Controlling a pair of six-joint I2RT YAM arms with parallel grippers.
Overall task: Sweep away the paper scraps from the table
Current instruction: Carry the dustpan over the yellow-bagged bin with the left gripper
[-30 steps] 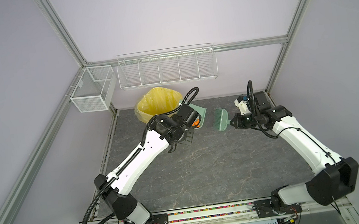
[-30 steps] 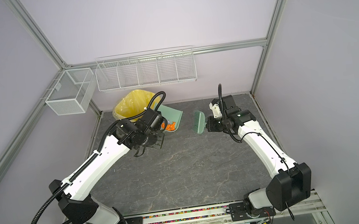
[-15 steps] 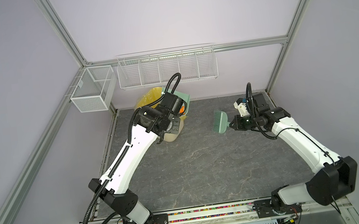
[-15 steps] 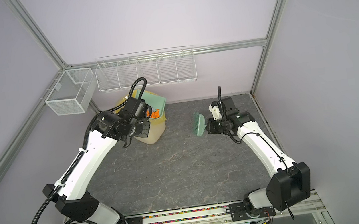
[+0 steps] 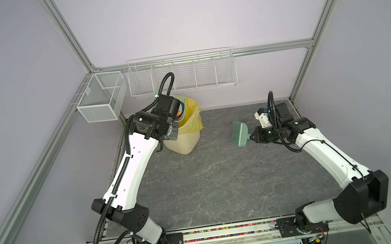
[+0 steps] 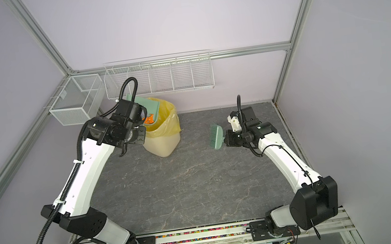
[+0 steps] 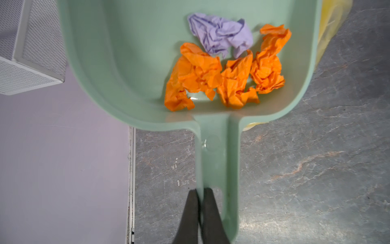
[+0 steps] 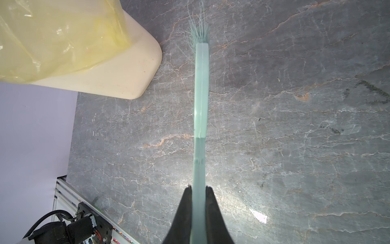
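Working from the near side, you had your right gripper clamped on the brush handle above the table, while farther back your left gripper pinched the dustpan handle, the paper scraps lying in its pan above the yellow-lined bin

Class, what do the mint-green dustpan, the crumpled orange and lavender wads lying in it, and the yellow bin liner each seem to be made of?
The mint-green dustpan: likely moulded plastic, smooth and semi-gloss; rounded seamless walls with soft highlights.
The orange wads and lavender wad: paper, matte; sharp creases hold their shape.
The yellow bin liner: thin plastic film, glossy and translucent, wrinkled.
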